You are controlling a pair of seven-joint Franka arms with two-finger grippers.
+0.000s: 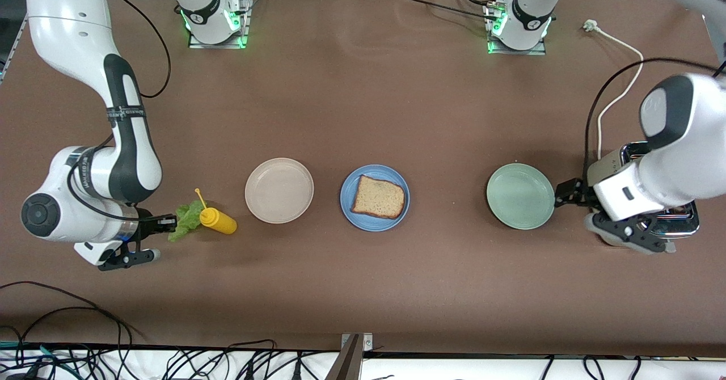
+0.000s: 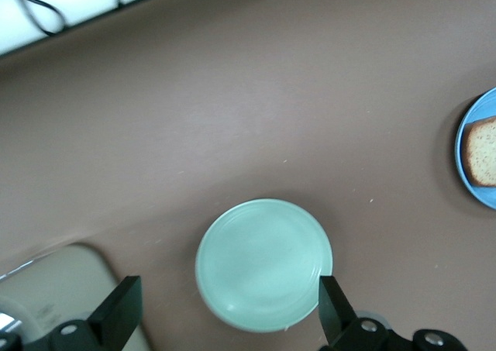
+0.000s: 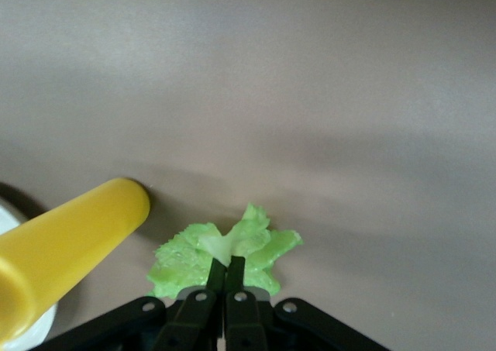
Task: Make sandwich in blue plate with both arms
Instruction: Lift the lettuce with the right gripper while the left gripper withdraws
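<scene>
Lettuce point(image 3: 225, 252), at frame's lower left, is clamped in my right tool point(image 3: 225, 270). Left tool point(image 2: 229, 308) moves, fingers apart, over the green plate point(image 2: 263, 262). Next I carry the leaf onto the toast point(image 1: 378, 197) on the central blue plate point(image 1: 347, 198).

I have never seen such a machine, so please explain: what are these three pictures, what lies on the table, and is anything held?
Two white robot arms work at a brown table. One picture looks down from across the table; the other two come from cameras on each arm's wrist. On the table: a beige plate, a blue plate with one toast slice, a pale green plate, a yellow squeeze bottle. The right claw is shut on a lettuce leaf. The left claw is moving, open, above the green plate.
</scene>
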